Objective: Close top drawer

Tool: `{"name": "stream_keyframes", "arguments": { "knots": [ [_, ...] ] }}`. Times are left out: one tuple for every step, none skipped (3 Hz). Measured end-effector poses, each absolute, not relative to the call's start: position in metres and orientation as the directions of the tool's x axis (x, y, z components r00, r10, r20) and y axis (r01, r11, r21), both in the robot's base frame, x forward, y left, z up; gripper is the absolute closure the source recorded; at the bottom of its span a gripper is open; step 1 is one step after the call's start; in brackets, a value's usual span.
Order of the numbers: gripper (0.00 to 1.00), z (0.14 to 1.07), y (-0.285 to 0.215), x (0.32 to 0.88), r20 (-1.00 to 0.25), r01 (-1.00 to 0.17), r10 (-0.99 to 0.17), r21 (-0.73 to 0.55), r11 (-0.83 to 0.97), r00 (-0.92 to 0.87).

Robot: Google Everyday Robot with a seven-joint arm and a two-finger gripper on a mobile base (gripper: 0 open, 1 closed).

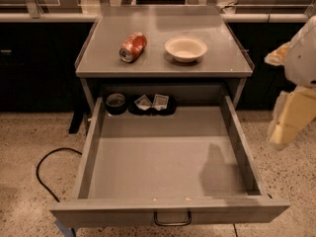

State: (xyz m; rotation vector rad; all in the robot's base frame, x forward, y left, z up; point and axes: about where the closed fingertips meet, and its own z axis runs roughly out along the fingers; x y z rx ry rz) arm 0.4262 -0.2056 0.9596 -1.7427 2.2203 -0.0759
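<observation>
- At the right edge, my gripper (292, 116) hangs beside the cabinet, partly cut off; it is wide open.
- Centre, the top drawer (163, 157) stands pulled out, its front panel fully in view.

A: Floor around the grey cabinet (153, 58)?
B: Speckled terrazzo floor (29, 132); black cable (38, 171) loops left of cabinet.
A: Behind it?
B: Dark cupboard fronts (34, 68) under a pale counter (39, 17). Light warm, dim. Gripper (291, 120) hangs right of cabinet.
</observation>
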Motion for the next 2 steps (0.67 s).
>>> {"name": "stream_keyframes", "arguments": {
  "knots": [
    [0.00, 0.920, -0.190, 0.397, -0.255, -0.953, -0.948, -0.184, 0.242, -0.191],
    [0.00, 0.875, -0.187, 0.364, -0.299, -0.967, -0.934, -0.099, 0.234, -0.196]
  ]
}}
